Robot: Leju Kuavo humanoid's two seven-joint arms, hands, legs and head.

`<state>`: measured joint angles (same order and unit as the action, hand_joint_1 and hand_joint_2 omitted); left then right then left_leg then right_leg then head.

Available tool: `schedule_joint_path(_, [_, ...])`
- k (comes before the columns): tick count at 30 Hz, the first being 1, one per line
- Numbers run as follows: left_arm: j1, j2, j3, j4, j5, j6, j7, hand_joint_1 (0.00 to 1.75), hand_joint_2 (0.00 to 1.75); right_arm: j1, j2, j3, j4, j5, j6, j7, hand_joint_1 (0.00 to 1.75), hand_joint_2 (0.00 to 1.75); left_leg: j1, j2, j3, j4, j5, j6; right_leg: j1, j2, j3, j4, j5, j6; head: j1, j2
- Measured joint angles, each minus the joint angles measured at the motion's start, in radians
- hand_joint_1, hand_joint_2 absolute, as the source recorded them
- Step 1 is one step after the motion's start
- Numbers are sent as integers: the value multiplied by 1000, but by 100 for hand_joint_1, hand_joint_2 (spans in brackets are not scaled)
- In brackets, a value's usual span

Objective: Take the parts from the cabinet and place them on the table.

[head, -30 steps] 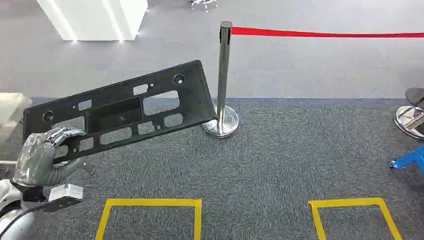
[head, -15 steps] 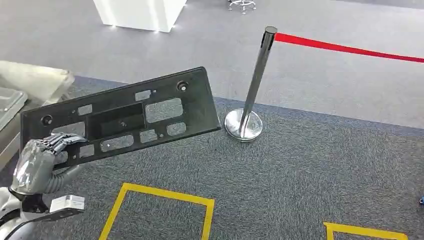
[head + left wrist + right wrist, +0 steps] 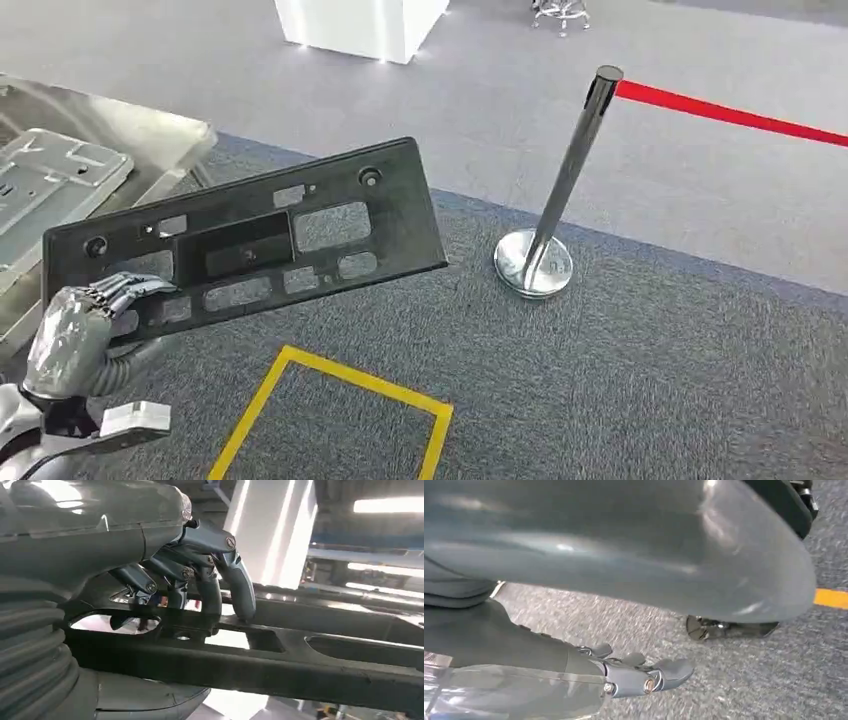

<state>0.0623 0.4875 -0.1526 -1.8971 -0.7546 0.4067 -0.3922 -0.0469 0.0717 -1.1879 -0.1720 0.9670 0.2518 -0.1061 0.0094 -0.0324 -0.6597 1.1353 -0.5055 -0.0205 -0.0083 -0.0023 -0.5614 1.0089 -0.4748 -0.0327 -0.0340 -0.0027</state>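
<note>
In the head view, my left hand (image 3: 75,335) grips the lower left end of a long black plastic panel (image 3: 300,230) with several cut-outs. I hold it up over the carpet, its far end tilted upward to the right. Seen from the left wrist, the fingers (image 3: 220,580) press on the panel's ribbed frame (image 3: 300,665). A silver metal table (image 3: 150,130) with a pressed metal part (image 3: 50,175) on it stands at the far left. My right hand (image 3: 624,677) hangs above the carpet, fingers stretched out and holding nothing.
A chrome stanchion (image 3: 560,200) with a red belt (image 3: 730,112) stands right of the panel. Yellow floor tape (image 3: 340,385) marks a square on the dark carpet below. A white pillar (image 3: 360,20) and a chair base (image 3: 560,10) are far back.
The whole view has swung left: the stanchion slid right in the picture and the metal table came in at the left. My left hand still holds the panel the same way.
</note>
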Motion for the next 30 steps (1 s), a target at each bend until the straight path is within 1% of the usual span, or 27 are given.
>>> schedule_joint_path(2, [9,-6,-1,-9,-13,6,4,175,175,5,0,0,0,0,1,-3,0,0,5,20,-66,150,-69,-6,5,-25,0,1,-3,-5,0,0])
schedule_joint_path(3, [16,-8,-1,-13,-19,8,5,175,175,6,-1,0,0,0,1,-5,0,0,5,23,-83,190,-78,-8,7,-37,0,1,-4,-5,0,0])
schedule_joint_path(4, [21,-10,-1,-14,-26,9,6,175,175,6,-1,0,0,0,1,-6,0,0,6,25,-76,181,-63,-9,7,-49,0,2,-5,-4,0,0])
schedule_joint_path(5, [25,-13,-1,-16,-33,10,6,175,175,6,0,0,0,0,2,-6,0,0,6,30,-45,126,-29,-10,8,-63,1,4,-7,-3,0,0])
schedule_joint_path(6, [25,-15,-1,-21,-35,11,6,175,175,5,0,0,0,1,4,-6,0,0,5,39,0,45,11,-9,8,-74,2,7,-10,0,0,0])
schedule_joint_path(7, [25,-16,0,-26,-36,11,6,175,175,5,1,0,0,3,6,-6,0,0,5,57,45,-33,42,-6,8,-85,3,10,-14,2,0,0])
schedule_joint_path(8, [24,-18,2,-34,-37,14,8,175,175,4,2,0,0,3,9,-8,0,0,-3,110,80,-108,38,0,13,-97,5,14,-19,8,0,0])
schedule_joint_path(9, [25,-21,5,-40,-39,17,10,175,175,4,2,0,0,4,12,-10,0,0,-8,94,82,-111,45,11,16,-105,6,16,-23,15,0,0])
schedule_joint_path(12, [26,-26,18,-49,-41,24,20,175,175,-5,4,0,0,5,16,-17,0,0,-12,59,75,-112,49,25,14,-136,14,11,-22,27,0,0])
schedule_joint_path(13, [27,-27,24,-52,-41,26,23,175,175,-8,4,0,0,5,16,-18,0,0,-2,49,85,-123,56,34,16,-130,15,13,-28,35,0,0])
schedule_joint_path(14, [26,-29,32,-54,-34,34,24,175,175,-8,5,0,0,6,15,-19,0,0,0,40,87,-128,61,38,8,-63,9,35,-46,41,0,0])
schedule_joint_path(15, [21,-33,41,-55,-17,44,24,175,175,-8,6,0,0,8,13,-21,0,0,1,32,85,-128,63,43,5,-21,-21,96,-86,43,0,0])
schedule_joint_path(16, [19,-37,47,-55,-6,49,24,175,175,-8,8,0,0,10,13,-21,0,0,1,23,83,-128,64,45,3,-8,-54,162,-119,43,0,0])
schedule_joint_path(17, [18,-42,58,-55,7,55,23,175,175,-6,8,0,0,12,11,-20,0,0,0,10,81,-127,64,45,3,-4,-101,253,-157,45,0,0])
schedule_joint_path(18, [18,-45,67,-55,15,59,23,175,175,-6,9,0,0,15,11,-20,0,0,-1,-2,81,-127,64,45,2,-3,-131,309,-170,45,0,0])
schedule_joint_path(19, [19,-48,75,-55,21,62,22,175,175,-5,9,0,0,17,10,-20,0,0,-1,-15,81,-126,64,45,2,-3,-141,320,-158,45,0,0])
schedule_joint_path(20, [19,-53,81,-55,26,64,20,175,175,-5,8,0,0,18,10,-20,0,0,0,-29,82,-124,64,45,1,-2,-127,283,-120,45,0,0])
schedule_joint_path(21, [19,-59,87,-55,31,68,16,175,175,-6,8,0,0,18,7,-20,0,0,1,-44,82,-121,64,44,0,3,-93,207,-70,43,0,0])
schedule_joint_path(22, [19,-64,93,-55,32,73,12,175,175,-6,8,0,0,20,4,-19,0,0,2,-58,83,-119,62,41,-4,23,-48,111,-20,40,0,0])
schedule_joint_path(23, [19,-69,99,-55,35,80,7,175,175,-6,8,0,0,21,-1,-19,0,0,4,-68,80,-117,61,38,-7,86,-18,35,-1,38,0,0])
schedule_joint_path(24, [18,-72,102,-54,41,87,3,175,175,-7,8,0,0,21,-3,-16,0,0,-2,-78,73,-110,59,30,-8,108,-14,22,-7,41,0,0])
schedule_joint_path(25, [18,-74,104,-54,48,91,2,175,175,-8,8,0,0,21,-4,-16,0,0,2,-89,69,-112,63,24,-7,88,-15,22,-4,41,0,0])
schedule_joint_path(26, [16,-76,108,-52,55,96,-4,175,175,-9,8,0,0,21,-5,-15,0,0,4,-100,67,-114,64,18,-1,79,-15,22,-5,39,0,0])
schedule_joint_path(27, [17,-77,111,-50,61,98,-7,175,175,-12,8,0,0,21,-8,-13,0,0,10,-114,66,-121,69,8,3,65,-12,22,-4,32,0,0])
schedule_joint_path(28, [17,-77,117,-48,65,99,-10,175,175,-12,10,0,0,20,-8,-10,0,0,7,-119,61,-119,68,2,-7,50,-7,8,3,22,0,0])
schedule_joint_path(29, [19,-77,124,-44,68,102,-15,175,175,-13,11,0,0,20,-9,-5,0,0,5,-48,57,-101,57,2,-5,34,-2,-2,7,15,0,0])
schedule_joint_path(30, [10,-77,127,-40,69,103,-16,175,175,-12,11,0,0,18,-14,-1,0,0,4,-2,33,-52,21,0,-4,21,-1,-3,6,7,0,0])
